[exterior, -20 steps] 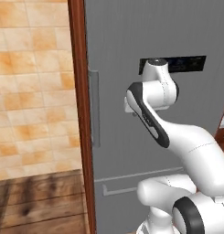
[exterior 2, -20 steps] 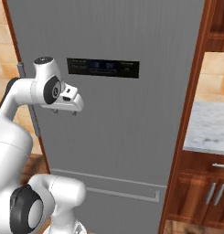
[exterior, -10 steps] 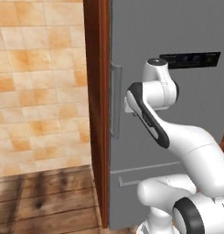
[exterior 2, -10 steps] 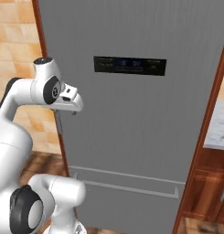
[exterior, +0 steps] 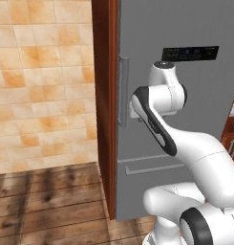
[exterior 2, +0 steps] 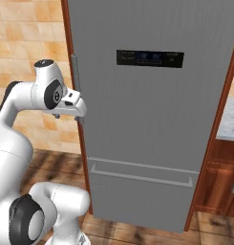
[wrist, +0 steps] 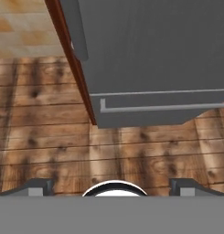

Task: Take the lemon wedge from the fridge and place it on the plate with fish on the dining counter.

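Before closed fridge (exterior 2: 152, 119), gripper (wrist: 111, 185) spread wide, empty, pointing at wooden floor (wrist: 45, 137).

The fridge (exterior 2: 152, 119) stands closed before the robot, its handle (exterior 2: 74, 76) on the left edge, a tiled wall (exterior: 42, 81) further left.

arm folded up, elbow bent sharp, forearm raised to chest height, wrist turned so the hand looks down. gripper (exterior 2: 76, 116) hangs below the wrist, fingertips (wrist: 40, 186) spread wide apart, nothing between them.
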